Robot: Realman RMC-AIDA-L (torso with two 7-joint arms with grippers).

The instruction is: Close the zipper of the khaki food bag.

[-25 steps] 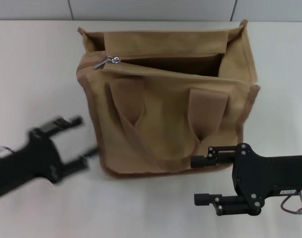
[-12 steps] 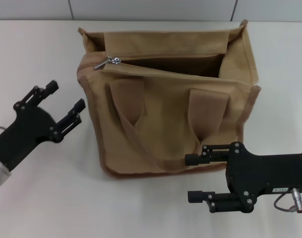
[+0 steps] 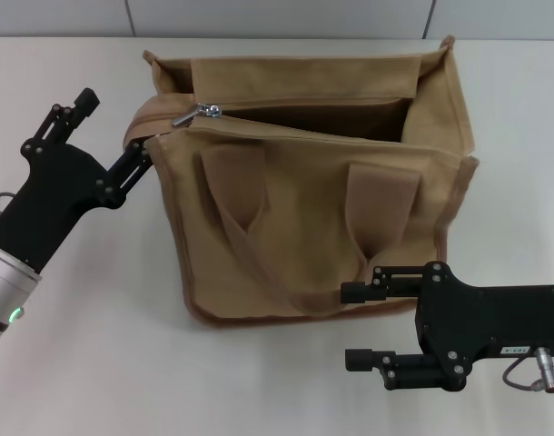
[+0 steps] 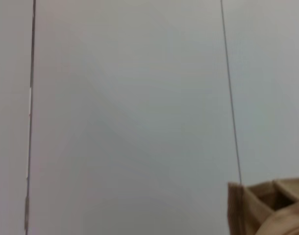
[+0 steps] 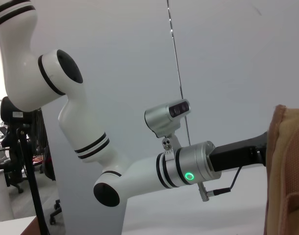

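The khaki food bag (image 3: 304,209) stands in the middle of the table, one looped handle lying on the near side. The zipper (image 3: 295,104) is open along most of the top panel, with a dark gap behind it. Its silver slider (image 3: 197,113) sits at the left end. My left gripper (image 3: 116,121) is open at the bag's top left corner, one finger (image 3: 136,162) against the bag's edge. My right gripper (image 3: 351,325) is open beside the bag's near right bottom edge. A bag corner (image 4: 267,208) shows in the left wrist view, and a bag edge (image 5: 286,171) in the right wrist view.
The bag rests on a white table (image 3: 95,345). A grey panelled wall (image 3: 277,16) runs behind it. The right wrist view shows my left arm (image 5: 188,166) reaching toward the bag and an office chair (image 5: 14,166) far off.
My left gripper has moved away from me and toward the bag, from the table's left side to the bag's top left corner. My right gripper has shifted slightly left.
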